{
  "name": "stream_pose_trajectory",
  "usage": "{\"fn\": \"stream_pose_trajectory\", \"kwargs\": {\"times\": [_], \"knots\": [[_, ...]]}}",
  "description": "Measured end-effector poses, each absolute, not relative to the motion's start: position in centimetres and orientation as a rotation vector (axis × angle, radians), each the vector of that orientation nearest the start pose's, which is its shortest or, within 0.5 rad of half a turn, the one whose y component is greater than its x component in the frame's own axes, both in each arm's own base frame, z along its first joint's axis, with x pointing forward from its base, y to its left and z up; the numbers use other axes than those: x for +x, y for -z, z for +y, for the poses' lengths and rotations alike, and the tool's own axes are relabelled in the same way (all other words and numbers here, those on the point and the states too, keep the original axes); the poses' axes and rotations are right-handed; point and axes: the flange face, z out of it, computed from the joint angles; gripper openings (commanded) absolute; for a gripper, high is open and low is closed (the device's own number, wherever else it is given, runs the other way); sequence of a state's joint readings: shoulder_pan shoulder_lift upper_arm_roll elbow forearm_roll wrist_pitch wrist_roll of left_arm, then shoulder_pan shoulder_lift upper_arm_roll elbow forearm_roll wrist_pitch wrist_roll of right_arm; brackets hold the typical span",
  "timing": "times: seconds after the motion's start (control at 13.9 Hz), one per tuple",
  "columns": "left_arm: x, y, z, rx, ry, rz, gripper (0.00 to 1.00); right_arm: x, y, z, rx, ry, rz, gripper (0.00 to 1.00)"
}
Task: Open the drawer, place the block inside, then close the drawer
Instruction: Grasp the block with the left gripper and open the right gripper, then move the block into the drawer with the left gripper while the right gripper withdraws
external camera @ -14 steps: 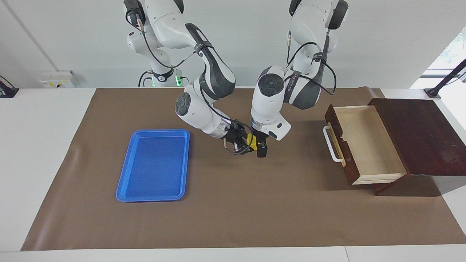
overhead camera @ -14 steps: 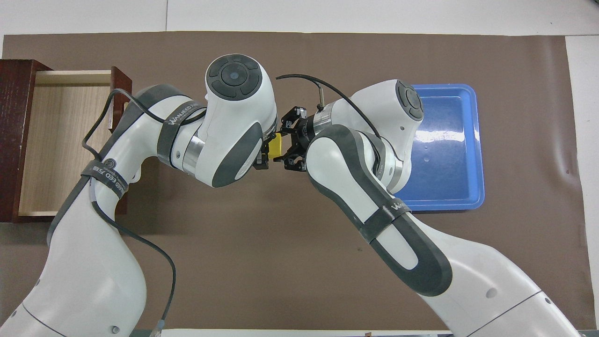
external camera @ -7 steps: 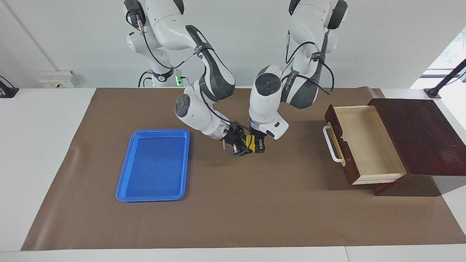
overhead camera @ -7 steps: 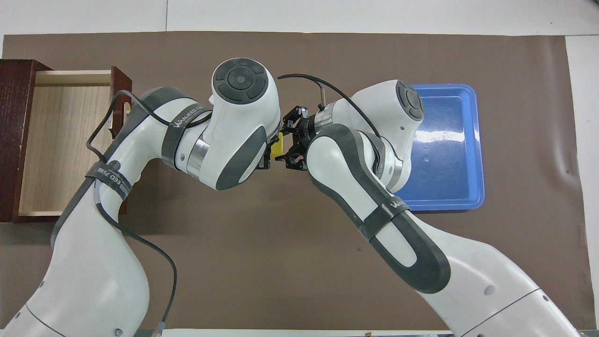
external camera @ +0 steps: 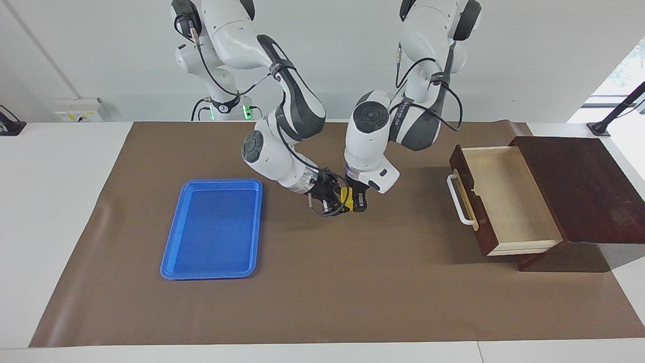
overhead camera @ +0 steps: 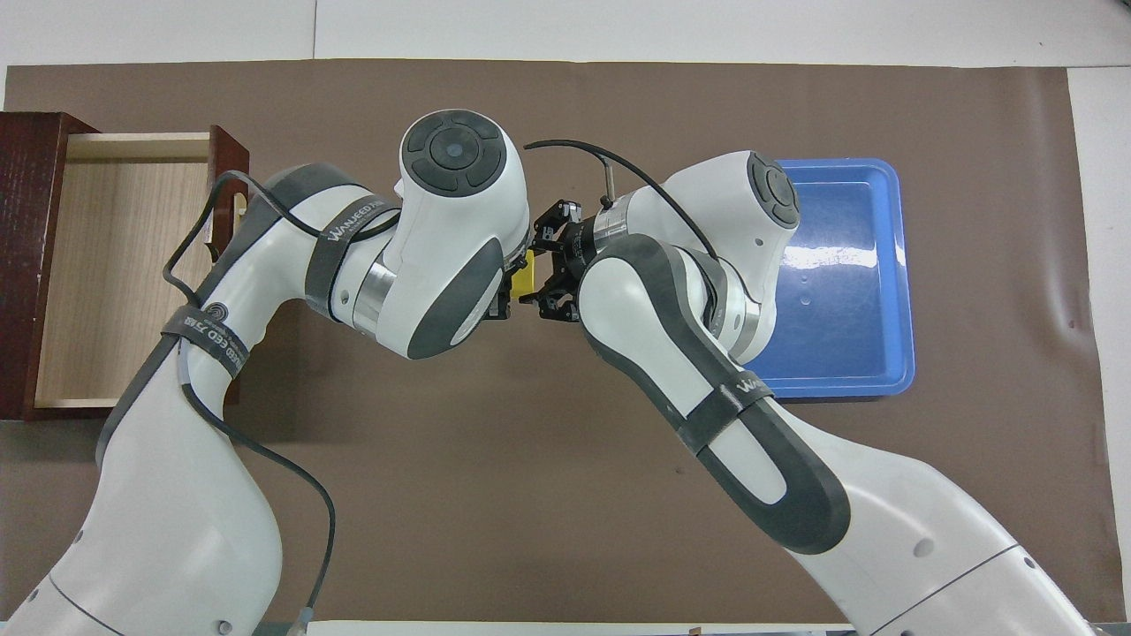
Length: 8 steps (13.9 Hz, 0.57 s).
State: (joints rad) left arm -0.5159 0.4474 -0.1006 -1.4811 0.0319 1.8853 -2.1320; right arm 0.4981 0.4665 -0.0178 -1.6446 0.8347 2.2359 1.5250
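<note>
Left gripper [external camera: 359,202] is clenched on the block [external camera: 345,197], in the air over the mat [external camera: 322,282] mid-desk. Right gripper [external camera: 333,200] touches the block too; its grasp is unclear. The cube shows no long axis and is mostly hidden. The drawer [external camera: 509,201] stands open, empty; the blue tray [external camera: 214,229] is empty.

A robotics lab is showing here: two white-and-grey robot arms [external camera: 282,126] are standing at a white desk [external camera: 55,166] that is lying under a brown paper mat [external camera: 352,282], against a bare white wall [external camera: 529,50].
</note>
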Motion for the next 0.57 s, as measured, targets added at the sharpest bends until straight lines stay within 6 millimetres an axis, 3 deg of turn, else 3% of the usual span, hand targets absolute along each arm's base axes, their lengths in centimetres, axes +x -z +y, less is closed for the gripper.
{"fn": "stream_pose_trajectory", "kwargs": {"times": [0.43,0.57], "knots": [[56.6,-41.9,-37.9,-2.254,-0.028,-2.131,0.00,60.4,-36.6,34.2,-1.867,-0.678,1.800,0.88],[56.9,-43.0,-36.1,-2.260,-0.032,-2.087,0.00,60.6,-36.7,34.1,-1.864,-0.675,1.801,0.92]]}}
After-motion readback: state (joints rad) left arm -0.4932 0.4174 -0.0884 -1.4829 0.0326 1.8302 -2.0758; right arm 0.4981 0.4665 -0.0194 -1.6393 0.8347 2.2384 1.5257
